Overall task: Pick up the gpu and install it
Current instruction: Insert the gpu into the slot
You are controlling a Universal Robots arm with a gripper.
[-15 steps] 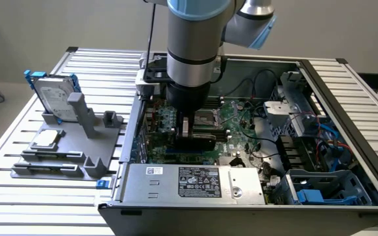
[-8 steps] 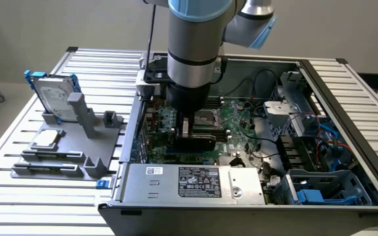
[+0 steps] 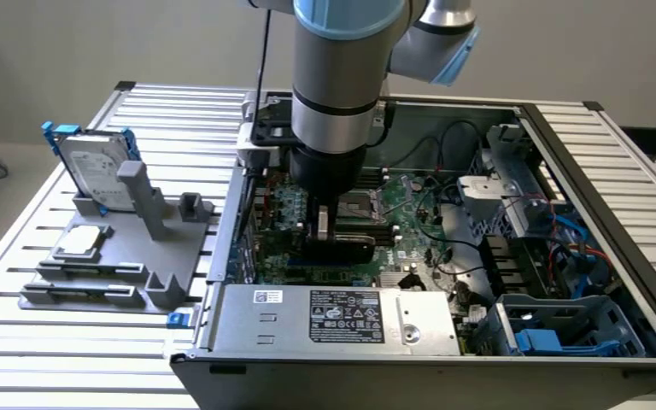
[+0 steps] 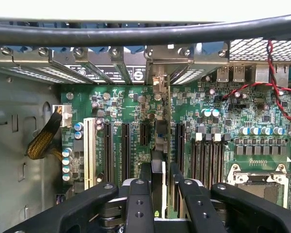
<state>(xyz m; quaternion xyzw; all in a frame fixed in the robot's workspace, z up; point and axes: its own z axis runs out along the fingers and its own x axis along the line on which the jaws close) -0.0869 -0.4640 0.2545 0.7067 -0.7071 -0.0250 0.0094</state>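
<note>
Slatted table (image 3: pixel 618 154); inside case (image 3: pixel 419 369), tool (image 4: pixel 157 187) grips gpu (image 3: pixel 348 250).

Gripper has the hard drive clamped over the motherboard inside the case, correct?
Not the hard drive: the gripper has the gpu clamped over the motherboard inside the case. Exterior view shows the hard drive standing in its grey holder outside.

slatted metal table (image 3: pixel 55 367) carries an open computer case (image 3: pixel 419 382) and a grey holder (image 3: pixel 89 295)
</note>
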